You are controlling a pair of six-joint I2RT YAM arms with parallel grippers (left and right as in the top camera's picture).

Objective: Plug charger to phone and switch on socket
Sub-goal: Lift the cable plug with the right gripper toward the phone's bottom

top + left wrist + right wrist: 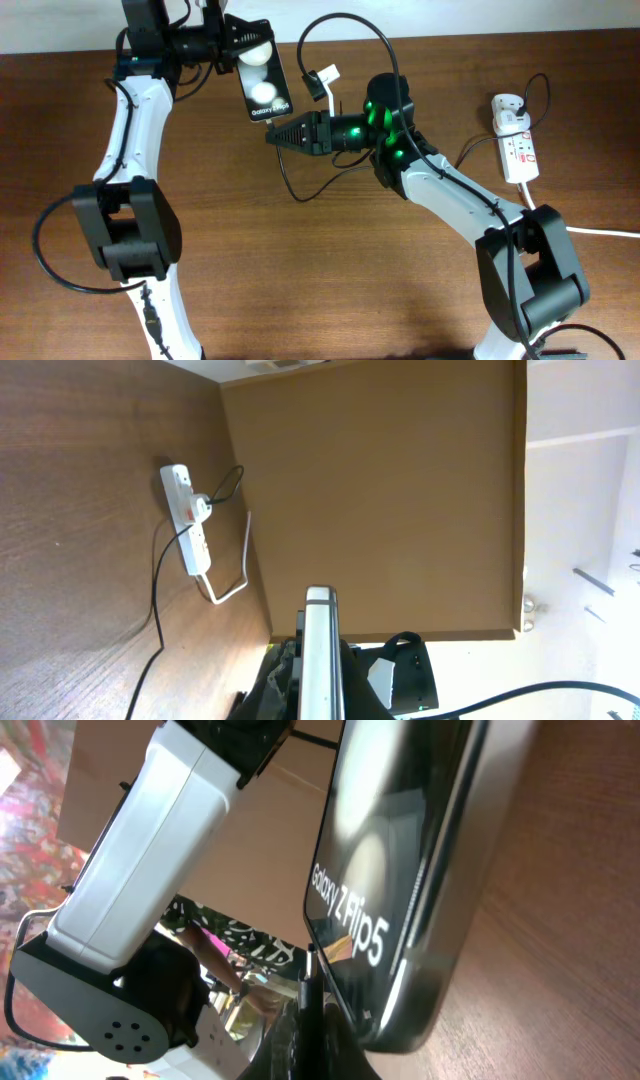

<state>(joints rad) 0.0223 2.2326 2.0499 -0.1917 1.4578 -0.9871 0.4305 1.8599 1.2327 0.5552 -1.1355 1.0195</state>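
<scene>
My left gripper [236, 47] is shut on the black phone [262, 84] and holds it up at the back of the table, screen facing up, with two white glare spots. In the left wrist view the phone shows edge-on [320, 645] between the fingers [320, 695]. My right gripper [273, 136] is shut on the plug end of the thin black charger cable [288, 180], just below the phone's lettered end. In the right wrist view the plug tip [309, 988] sits beside the phone's bottom edge [400, 870]; contact cannot be told. The white socket [517, 148] lies at the far right.
The socket strip also shows in the left wrist view [189, 520] with its thick white cord [236, 574]. A white adapter [509, 108] sits at the strip's far end. A brown board [400, 490] stands at the right side of the table. Robot arm cables [345, 20] loop above the right arm.
</scene>
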